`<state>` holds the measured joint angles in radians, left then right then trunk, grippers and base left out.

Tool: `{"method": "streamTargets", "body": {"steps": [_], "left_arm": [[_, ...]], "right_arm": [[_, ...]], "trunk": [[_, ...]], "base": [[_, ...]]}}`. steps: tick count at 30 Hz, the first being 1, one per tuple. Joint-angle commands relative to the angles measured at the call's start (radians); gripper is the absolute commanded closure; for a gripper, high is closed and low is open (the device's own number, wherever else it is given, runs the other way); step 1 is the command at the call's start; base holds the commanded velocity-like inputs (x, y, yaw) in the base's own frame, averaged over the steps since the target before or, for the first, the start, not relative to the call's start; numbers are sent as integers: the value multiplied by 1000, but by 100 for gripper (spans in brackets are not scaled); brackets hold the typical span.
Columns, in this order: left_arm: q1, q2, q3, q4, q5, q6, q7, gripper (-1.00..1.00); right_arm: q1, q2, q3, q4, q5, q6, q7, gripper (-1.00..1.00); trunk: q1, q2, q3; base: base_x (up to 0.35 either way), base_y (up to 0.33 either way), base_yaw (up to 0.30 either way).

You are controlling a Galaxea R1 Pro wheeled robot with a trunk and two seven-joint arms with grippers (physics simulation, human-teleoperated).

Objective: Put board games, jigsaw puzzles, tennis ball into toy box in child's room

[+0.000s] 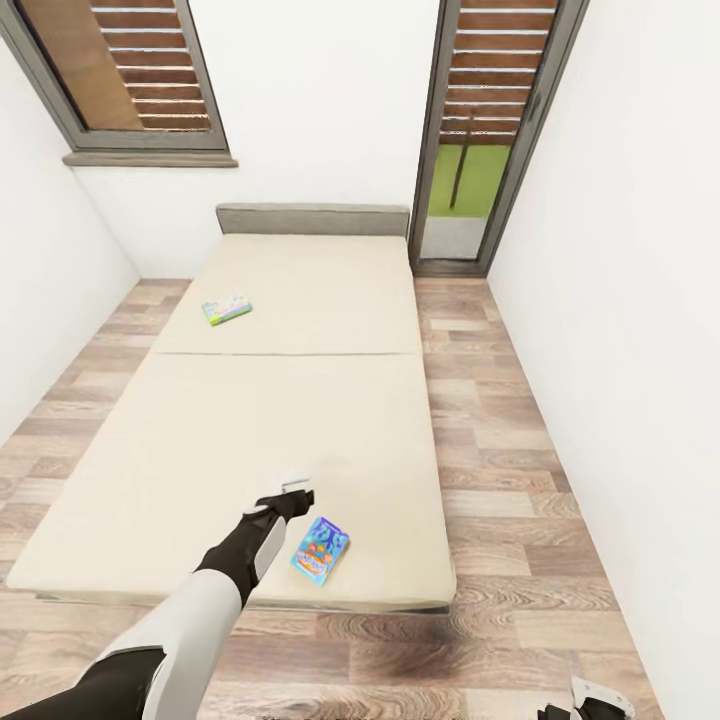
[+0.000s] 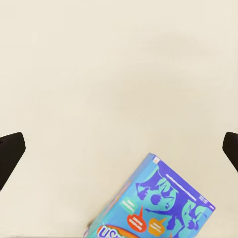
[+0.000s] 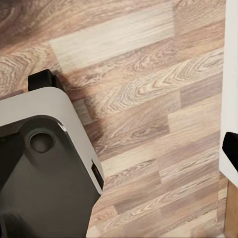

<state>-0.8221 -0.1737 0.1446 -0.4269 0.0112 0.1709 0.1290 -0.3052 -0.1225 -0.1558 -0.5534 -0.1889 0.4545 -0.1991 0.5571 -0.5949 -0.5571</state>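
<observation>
Here the robot stands at the foot of the bed (image 1: 300, 400), and the step in hand reads as fetching the first of the two board games that lie on its cream cover. The near board game (image 1: 320, 550), blue with orange patches, lies flat close to the foot edge, at about six o'clock on the mattress seen from the head camera, turned askew to that edge. The left gripper (image 1: 290, 497) is reached out over the cover just beside this box, at roughly ten o'clock from it and apart from it. In the left wrist view the same box (image 2: 153, 203) sits toward five o'clock, off the line between the dark fingertips (image 2: 10, 153), which stand wide apart at the edges of the picture with bare cover between them and nothing held. The far board game (image 1: 227, 309), pale with a green edge, rests near the left side of the bed at about ten o'clock, well apart from the arm, short of the grey headboard (image 1: 312, 219). The right gripper (image 1: 590, 700) hangs low at the robot's side over the wood floor (image 3: 148, 99); one dark fingertip (image 3: 230, 151) shows and the opening cannot be judged. Next, I judge, the left arm must shift toward the near box, centre the spread jaws over it and match its skewed angle; since it lies flat, getting a finger under an edge looks like the hard part
</observation>
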Motion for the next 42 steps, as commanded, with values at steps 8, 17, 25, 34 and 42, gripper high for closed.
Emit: {"method": "streamTargets", "body": {"steps": [8,17,25,34,42], "left_arm": [[0,-1,2,-2,-2,5,22,-100],[0,-1,-41,5,-26,1,25,-100],[0,-1,-139,9,-44,-33,28,-100],[0,-1,-153,10,-46,-44,28,-100],[0,-1,-154,9,-44,-56,17,-100]], "right_arm": [[0,0,1,-2,-11,3,-6,-100],[0,0,0,-2,-11,3,-6,-100],[0,0,0,-2,-11,3,-6,-100],[0,0,0,-2,-11,3,-6,-100],[0,0,0,-2,-11,3,-6,-100]], "trunk": [[0,-1,-14],[0,-1,-29],[0,-1,-42],[0,-1,-57],[0,-1,-70]], "base": [[0,0,0],[0,0,0],[0,0,-48],[0,0,-81],[0,0,-89]]}}
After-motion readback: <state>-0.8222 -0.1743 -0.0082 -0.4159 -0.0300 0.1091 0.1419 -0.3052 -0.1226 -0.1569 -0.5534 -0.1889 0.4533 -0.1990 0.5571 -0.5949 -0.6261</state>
